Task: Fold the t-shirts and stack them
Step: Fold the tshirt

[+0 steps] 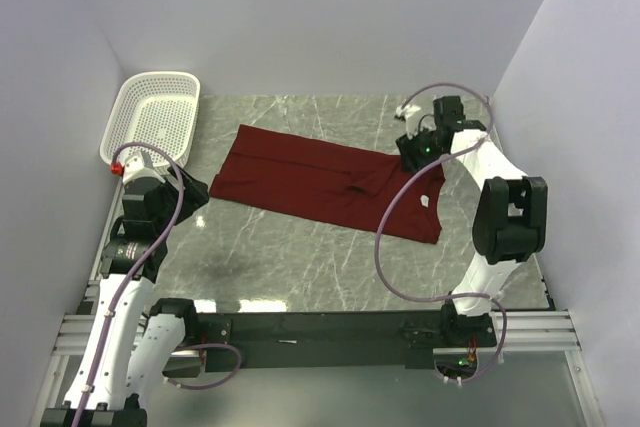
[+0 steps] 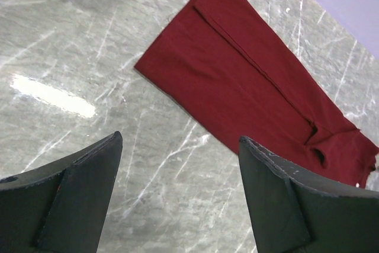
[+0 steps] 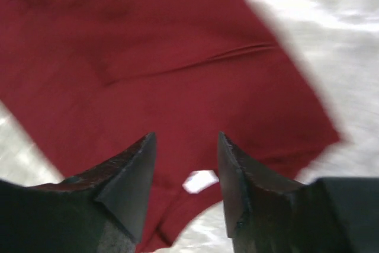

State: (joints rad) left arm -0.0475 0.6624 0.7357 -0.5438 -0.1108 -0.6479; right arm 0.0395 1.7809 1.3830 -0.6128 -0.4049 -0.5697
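The left arm sits folded near its base, the left gripper spread wide with nothing between its jaws. The right arm reaches forward, elbow raised; the right gripper, blurred, seems partly parted and empty

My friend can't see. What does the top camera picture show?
A dark red t-shirt lies folded into a long strip on a marble table. The right gripper is open above its neck end; the left gripper is open near a white basket.

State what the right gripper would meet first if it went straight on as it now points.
Probably the maroon t-shirt, near its white neck label between the open jaws; height above the cloth is unclear.
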